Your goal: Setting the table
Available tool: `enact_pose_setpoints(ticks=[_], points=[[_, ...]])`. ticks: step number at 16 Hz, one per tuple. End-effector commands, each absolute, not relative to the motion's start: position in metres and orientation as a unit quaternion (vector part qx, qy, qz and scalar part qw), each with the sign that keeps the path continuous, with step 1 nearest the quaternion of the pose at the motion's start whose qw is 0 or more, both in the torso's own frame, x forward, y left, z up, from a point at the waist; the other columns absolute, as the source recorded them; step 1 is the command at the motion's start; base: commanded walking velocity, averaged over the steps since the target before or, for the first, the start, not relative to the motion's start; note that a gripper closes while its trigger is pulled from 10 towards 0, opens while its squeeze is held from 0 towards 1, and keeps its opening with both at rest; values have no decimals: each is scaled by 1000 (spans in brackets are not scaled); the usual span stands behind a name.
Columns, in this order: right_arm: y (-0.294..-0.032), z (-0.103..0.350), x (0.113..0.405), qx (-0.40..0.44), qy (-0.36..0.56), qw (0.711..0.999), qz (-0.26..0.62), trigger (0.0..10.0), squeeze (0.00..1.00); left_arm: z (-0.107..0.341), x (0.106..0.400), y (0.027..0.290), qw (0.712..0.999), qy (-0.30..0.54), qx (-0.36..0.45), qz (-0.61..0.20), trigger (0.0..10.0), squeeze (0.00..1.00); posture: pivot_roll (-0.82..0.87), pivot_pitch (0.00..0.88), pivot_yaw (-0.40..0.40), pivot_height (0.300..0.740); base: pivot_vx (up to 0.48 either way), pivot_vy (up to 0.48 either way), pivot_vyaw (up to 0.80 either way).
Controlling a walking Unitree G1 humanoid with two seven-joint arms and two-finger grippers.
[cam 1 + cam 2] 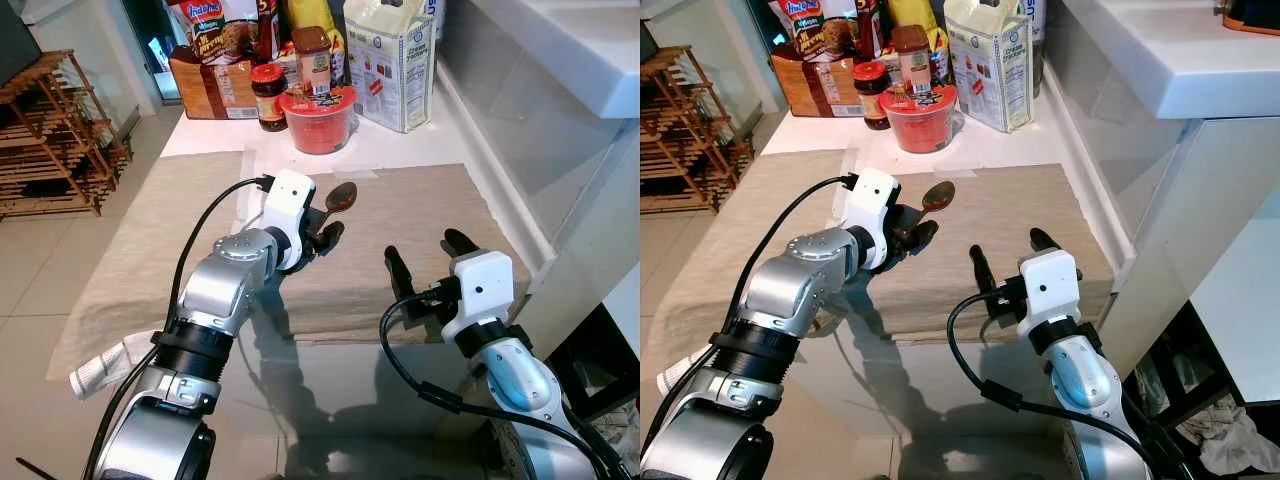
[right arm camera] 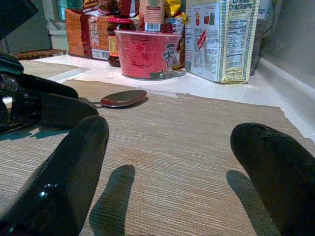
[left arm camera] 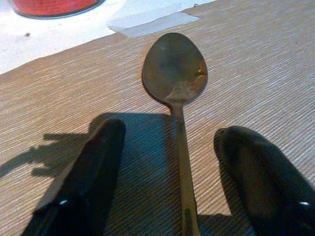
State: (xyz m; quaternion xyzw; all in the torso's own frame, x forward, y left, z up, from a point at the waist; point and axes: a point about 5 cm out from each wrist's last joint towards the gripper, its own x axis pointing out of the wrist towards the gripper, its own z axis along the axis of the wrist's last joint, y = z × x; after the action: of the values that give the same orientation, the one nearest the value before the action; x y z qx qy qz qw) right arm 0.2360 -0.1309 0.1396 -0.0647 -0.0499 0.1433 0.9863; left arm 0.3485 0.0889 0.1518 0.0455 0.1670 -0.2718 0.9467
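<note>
Centre frame: left gripper (image 3: 167,172), fingers wide, straddles spoon (image 3: 175,73) lying on placemat (image 1: 400,200). Right gripper (image 2: 174,167) wide, lower right.

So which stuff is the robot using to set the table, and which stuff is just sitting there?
For the job:
- spoon, lying flat between the open fingers of the left hand
- beige placemat under it
- right hand, open above the mat

Just sitting there:
- red noodle bowl
- cracker box
- jar
- wooden rack
</note>
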Motion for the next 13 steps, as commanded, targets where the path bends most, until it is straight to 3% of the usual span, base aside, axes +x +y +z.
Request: enact_pose_setpoints(ticks=[1,9,13], points=[[-130,142,235,-63,-51,986,147,10000,0,139,348,93,942,198,61,-264,0,0,-191,0,125,740,0,0,0],[-129,142,236,-62,-49,986,147,10000,0,123,348,98,927,267,-10,-262,0,0,-192,0,125,740,0,0,0],[-130,142,236,-62,-48,986,147,10000,0,121,347,97,929,259,22,-263,0,0,-190,0,122,740,0,0,0]])
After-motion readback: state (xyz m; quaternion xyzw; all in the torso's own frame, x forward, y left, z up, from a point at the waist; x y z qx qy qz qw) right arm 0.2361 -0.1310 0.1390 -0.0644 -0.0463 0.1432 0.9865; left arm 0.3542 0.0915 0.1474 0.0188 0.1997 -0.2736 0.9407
